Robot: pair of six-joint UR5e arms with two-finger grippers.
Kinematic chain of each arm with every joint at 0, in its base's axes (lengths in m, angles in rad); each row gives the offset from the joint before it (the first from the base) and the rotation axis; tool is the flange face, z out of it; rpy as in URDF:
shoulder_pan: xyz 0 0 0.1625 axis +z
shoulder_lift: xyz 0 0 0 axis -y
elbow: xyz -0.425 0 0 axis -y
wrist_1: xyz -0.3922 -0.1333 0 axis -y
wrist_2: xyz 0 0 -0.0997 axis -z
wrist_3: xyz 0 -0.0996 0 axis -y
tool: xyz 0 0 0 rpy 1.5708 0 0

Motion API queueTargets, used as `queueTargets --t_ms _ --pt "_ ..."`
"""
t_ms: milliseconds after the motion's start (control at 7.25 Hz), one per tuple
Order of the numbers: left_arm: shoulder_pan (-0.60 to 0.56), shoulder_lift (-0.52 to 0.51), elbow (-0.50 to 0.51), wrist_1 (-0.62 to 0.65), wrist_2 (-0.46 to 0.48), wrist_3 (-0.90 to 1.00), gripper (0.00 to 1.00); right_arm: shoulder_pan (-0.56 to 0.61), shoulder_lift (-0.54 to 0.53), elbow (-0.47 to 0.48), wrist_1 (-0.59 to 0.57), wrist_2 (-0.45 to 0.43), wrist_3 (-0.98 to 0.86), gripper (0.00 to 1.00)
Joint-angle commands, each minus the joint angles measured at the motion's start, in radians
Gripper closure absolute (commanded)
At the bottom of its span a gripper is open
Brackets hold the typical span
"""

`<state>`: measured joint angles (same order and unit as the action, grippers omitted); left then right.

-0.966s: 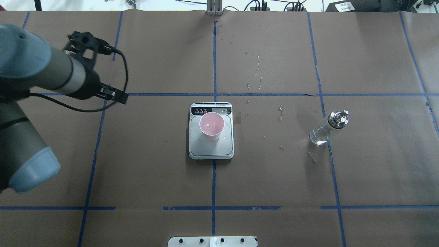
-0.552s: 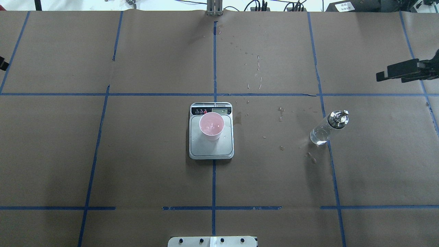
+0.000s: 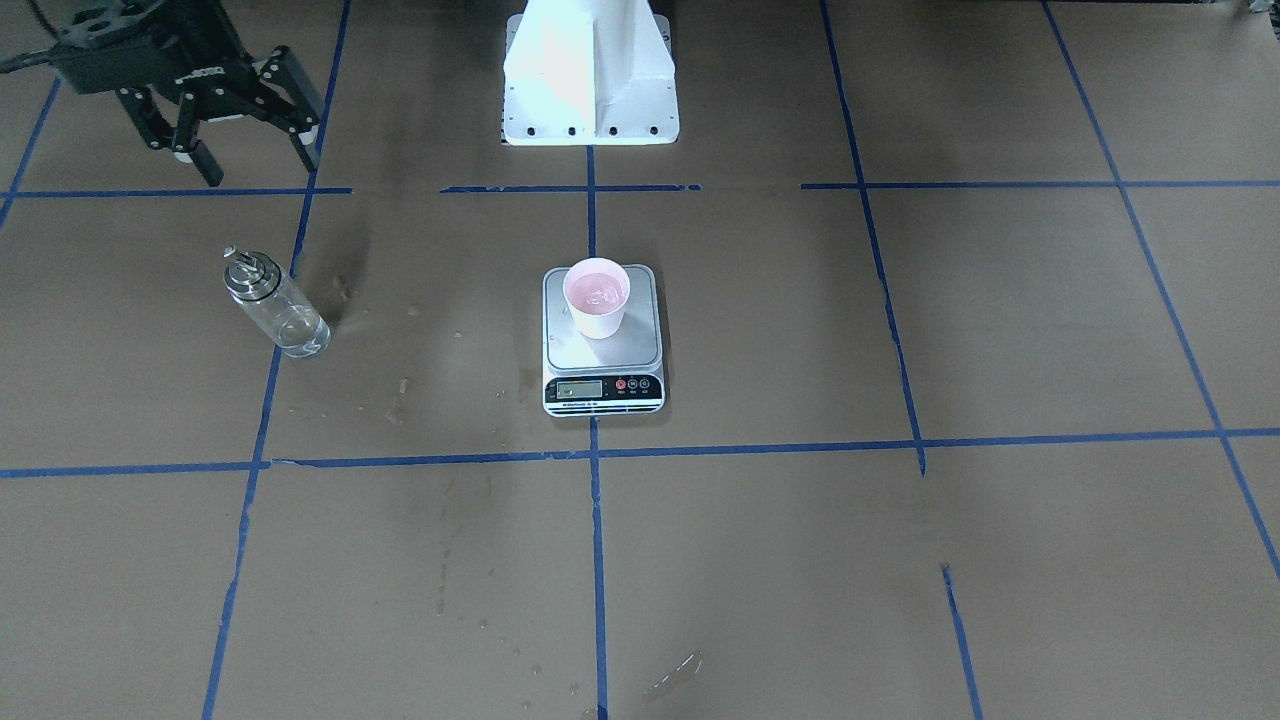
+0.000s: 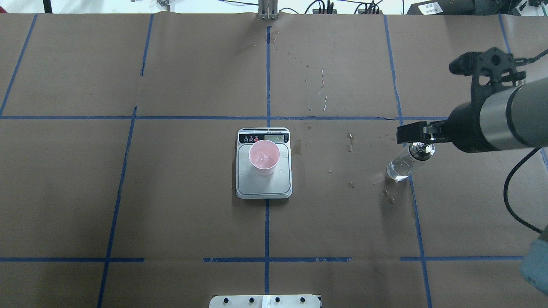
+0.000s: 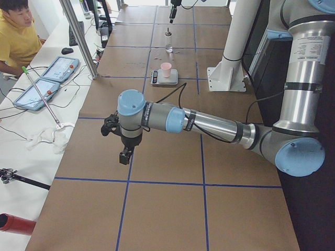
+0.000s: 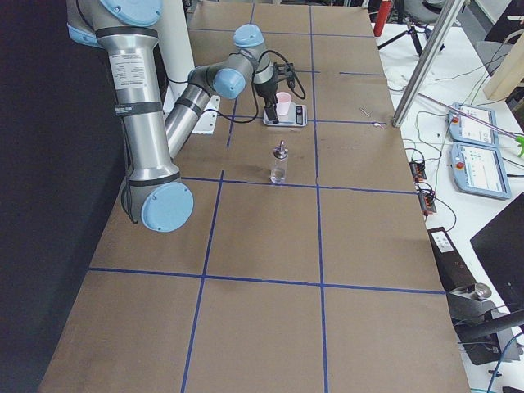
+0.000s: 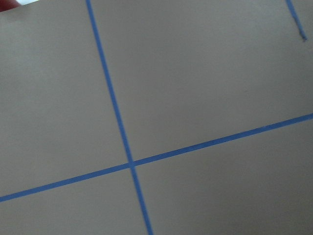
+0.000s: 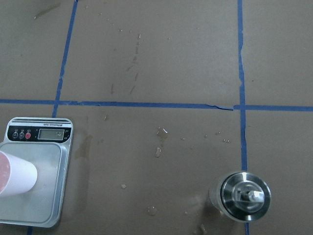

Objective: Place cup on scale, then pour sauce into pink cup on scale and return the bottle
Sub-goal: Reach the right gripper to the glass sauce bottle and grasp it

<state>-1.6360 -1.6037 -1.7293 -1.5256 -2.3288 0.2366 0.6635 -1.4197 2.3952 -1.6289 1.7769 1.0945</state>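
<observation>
Cup sits on scale already — rt gripper, jaws spread, hangs above bottle at 3 o'clock (grab's next, prob.).

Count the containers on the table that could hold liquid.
2. The pink cup stands on the scale; the glass bottle stands apart from the scale, on the robot's right side. None seems hidden.
</observation>
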Motion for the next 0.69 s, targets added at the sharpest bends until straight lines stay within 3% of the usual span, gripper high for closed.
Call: queueTargets --t_ms 0,138,276,552 --pt "-0.018 0.063 0.018 -0.002 -0.006 0.026 0.00 -0.162 -0.159 0.016 0.206 -0.191 0.054 0.00" --pt "-0.018 0.064 0.017 -0.004 -0.007 0.011 0.00 -0.256 -0.265 0.007 0.339 -0.332 0.085 0.00" --pt "-0.016 0.059 0.014 -0.004 -0.009 0.009 0.00 -0.304 -0.292 -0.061 0.447 -0.420 0.091 0.00" --pt "-0.016 0.057 0.008 -0.005 -0.011 0.010 0.00 -0.334 -0.295 -0.347 0.783 -0.540 0.093 0.00"
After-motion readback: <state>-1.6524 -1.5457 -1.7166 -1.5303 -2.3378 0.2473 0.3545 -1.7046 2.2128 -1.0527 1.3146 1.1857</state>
